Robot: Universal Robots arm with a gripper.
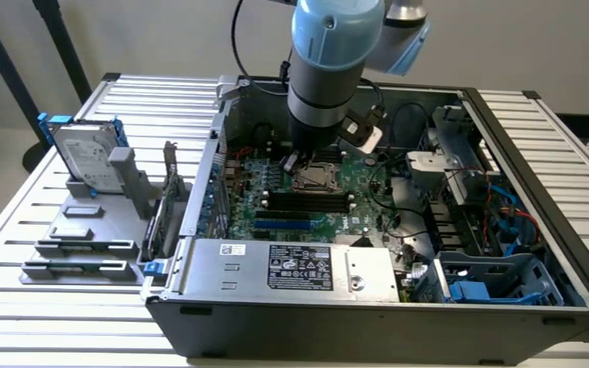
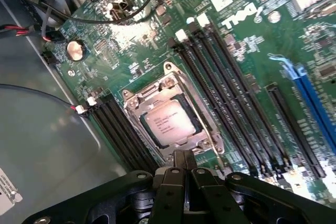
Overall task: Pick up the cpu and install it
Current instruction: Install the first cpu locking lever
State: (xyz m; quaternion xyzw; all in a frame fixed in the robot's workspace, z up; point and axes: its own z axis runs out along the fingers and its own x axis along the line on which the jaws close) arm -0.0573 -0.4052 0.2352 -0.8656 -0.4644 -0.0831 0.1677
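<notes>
Over motherboard (image 1: 294, 203), inside open case (image 1: 540, 307) on desk (image 1: 28, 322): claw (image 2: 182, 162) closed, empty, near socket (image 2: 173, 116) edge. Cpu (image 2: 167, 121) already seated in socket frame. Step in hand, by judgement: install, seating or latching stage. Next move calls for care around socket lever.

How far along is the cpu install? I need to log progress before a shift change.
Done, as it looks: the cpu already lies inside the motherboard socket frame, pale top facing up. In hand: nothing; the gripper is shut and empty, poised just beside the socket. Left: the gripper is not yet clear of the computer case; whether the socket is latched cannot be told.
</notes>
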